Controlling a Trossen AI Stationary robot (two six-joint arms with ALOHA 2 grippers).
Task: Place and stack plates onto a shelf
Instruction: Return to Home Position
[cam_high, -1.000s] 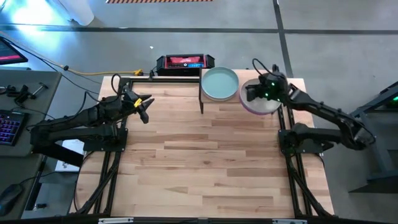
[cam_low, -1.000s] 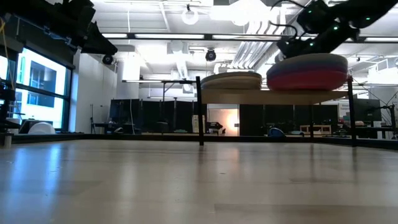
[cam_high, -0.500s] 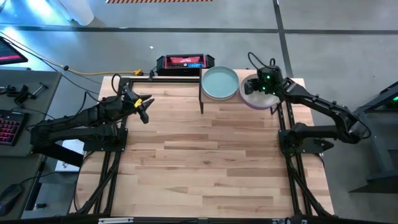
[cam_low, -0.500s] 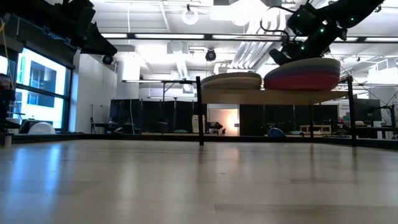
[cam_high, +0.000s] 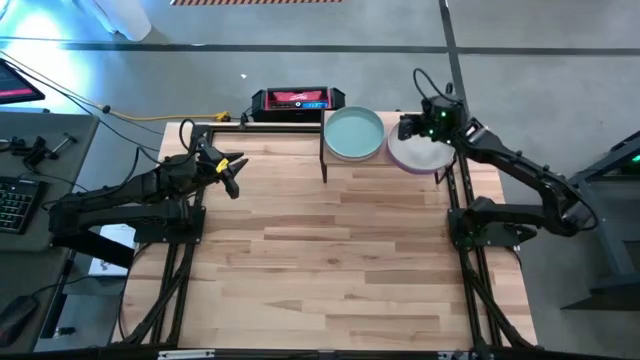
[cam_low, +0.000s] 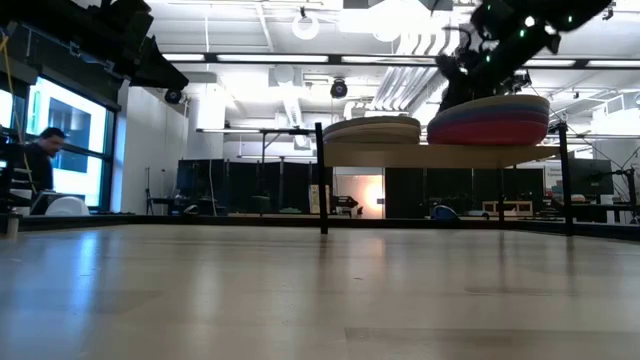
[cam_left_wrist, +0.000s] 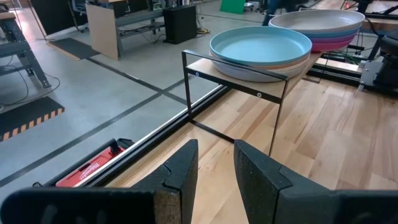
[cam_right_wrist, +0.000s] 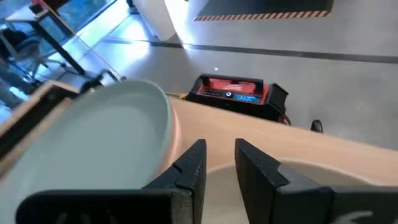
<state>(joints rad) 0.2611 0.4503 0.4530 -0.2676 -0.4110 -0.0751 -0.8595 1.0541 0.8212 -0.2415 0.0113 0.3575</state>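
Pincers first: we see the left pincer (cam_high: 228, 172) hanging over the butcher-block wooden bench (cam_high: 330, 260) near its left edge, fingers a little apart and empty. At the far edge stands the small light-wood shelf on black legs (cam_low: 440, 155), carrying two stacks: the round teal plate (cam_high: 353, 133) tops the left one, the round grey plate (cam_high: 422, 158) the right. Over that grey plate's far rim hovers the right pincer (cam_high: 405, 127), narrowly parted, gripping nothing.

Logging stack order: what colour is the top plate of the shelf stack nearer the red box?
Light blue; the top plate shows best in the left wrist view.
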